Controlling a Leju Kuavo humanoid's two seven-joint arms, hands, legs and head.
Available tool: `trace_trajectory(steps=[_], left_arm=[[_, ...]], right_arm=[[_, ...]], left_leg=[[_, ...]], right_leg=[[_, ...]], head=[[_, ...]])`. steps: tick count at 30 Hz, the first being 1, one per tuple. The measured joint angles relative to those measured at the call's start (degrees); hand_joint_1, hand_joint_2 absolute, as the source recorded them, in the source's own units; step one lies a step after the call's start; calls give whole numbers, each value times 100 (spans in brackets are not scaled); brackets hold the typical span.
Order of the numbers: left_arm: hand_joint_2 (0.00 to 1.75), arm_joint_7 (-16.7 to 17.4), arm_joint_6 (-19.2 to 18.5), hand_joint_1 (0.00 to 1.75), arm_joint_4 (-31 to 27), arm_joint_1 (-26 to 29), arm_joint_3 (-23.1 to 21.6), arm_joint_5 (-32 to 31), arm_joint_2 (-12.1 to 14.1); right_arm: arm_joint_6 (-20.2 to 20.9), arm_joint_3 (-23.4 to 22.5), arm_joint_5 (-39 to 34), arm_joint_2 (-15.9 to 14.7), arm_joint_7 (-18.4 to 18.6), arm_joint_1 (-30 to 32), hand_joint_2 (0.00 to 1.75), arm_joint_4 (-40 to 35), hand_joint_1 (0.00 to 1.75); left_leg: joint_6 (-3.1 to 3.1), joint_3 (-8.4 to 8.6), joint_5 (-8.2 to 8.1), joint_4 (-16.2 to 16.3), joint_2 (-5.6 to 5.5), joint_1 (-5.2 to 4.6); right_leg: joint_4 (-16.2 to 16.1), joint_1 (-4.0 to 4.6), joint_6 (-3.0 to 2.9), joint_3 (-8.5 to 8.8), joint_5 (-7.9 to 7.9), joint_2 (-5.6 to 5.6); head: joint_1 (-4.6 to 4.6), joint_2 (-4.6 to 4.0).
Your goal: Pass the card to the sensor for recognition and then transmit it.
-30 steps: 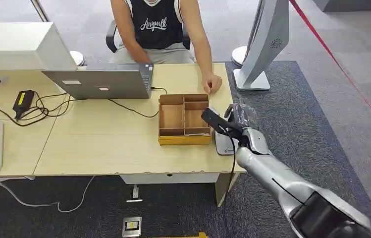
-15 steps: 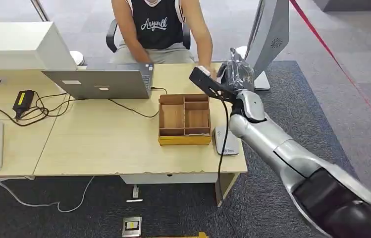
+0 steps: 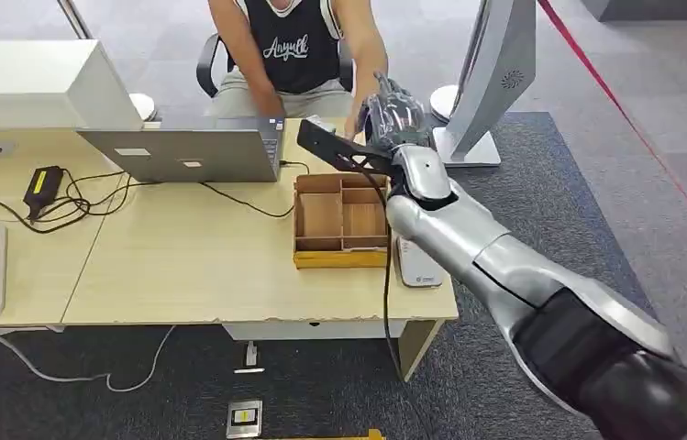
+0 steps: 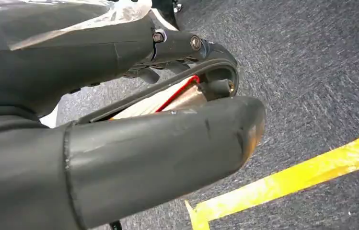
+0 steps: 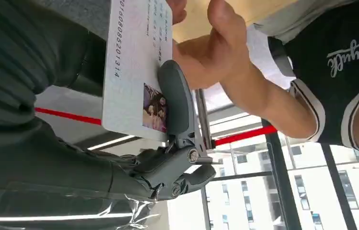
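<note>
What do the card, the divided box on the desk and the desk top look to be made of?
The card in the right hand: probably glossy plastic, a thin stiff white sheet with printed digits and a small photo. The divided box: probably cardboard or thin wood, matte brown with thin partition walls. The desk top: likely laminate, pale wood grain with an even, smooth finish.

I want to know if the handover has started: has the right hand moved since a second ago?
Yes. In the head view the right hand has gone from beside the wooden tray to beyond its far edge, towards the person's hand.
</note>
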Motion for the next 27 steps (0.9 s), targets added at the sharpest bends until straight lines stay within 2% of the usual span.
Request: trace_trajectory(steps=[10,11,14,16,17,23,24,25,27], left_arm=[[0,-2,17,0,0,7,0,7,0],[0,-2,20,0,0,10,0,9,0],[0,-11,28,0,0,33,0,42,0],[0,-22,33,0,0,40,2,42,0],[0,-24,33,0,0,42,0,44,0],[0,-59,37,0,0,47,0,46,0],[0,-59,37,0,0,49,2,48,0],[0,-59,37,0,0,50,2,48,0],[0,-59,37,0,0,55,0,48,0]], right_arm=[[-24,203,63,391,192,-170,175,579,175],[-28,221,66,420,205,-177,175,623,169],[-68,271,79,494,227,-214,175,752,168],[-79,295,81,526,232,-234,175,826,136],[-83,308,81,553,232,-240,175,863,115],[-127,391,61,590,236,-239,175,1025,115],[-129,402,61,590,236,-239,175,1045,37],[-129,409,59,592,236,-238,175,1060,0],[-136,422,57,597,236,-238,175,1090,0]], left_leg=[[0,1,0,0,-1,-1],[0,1,0,0,-1,-1],[0,2,0,0,0,0],[0,0,0,0,0,0],[0,0,0,0,0,0],[0,1,0,1,0,-1],[0,1,0,1,0,-1],[0,1,0,1,-1,-1],[0,1,0,0,0,0]], right_leg=[[-1,-1,0,0,0,0],[-1,0,0,0,0,0],[-1,0,0,-2,0,0],[-1,1,0,-1,0,0],[-1,1,0,-1,0,0],[-2,0,0,-1,0,0],[-2,0,0,-1,0,0],[-2,0,0,-1,0,0],[-1,0,0,-1,0,0]], head=[[0,2],[-2,0],[0,2],[0,0],[-2,0],[0,0],[0,0],[0,0],[-2,0]])
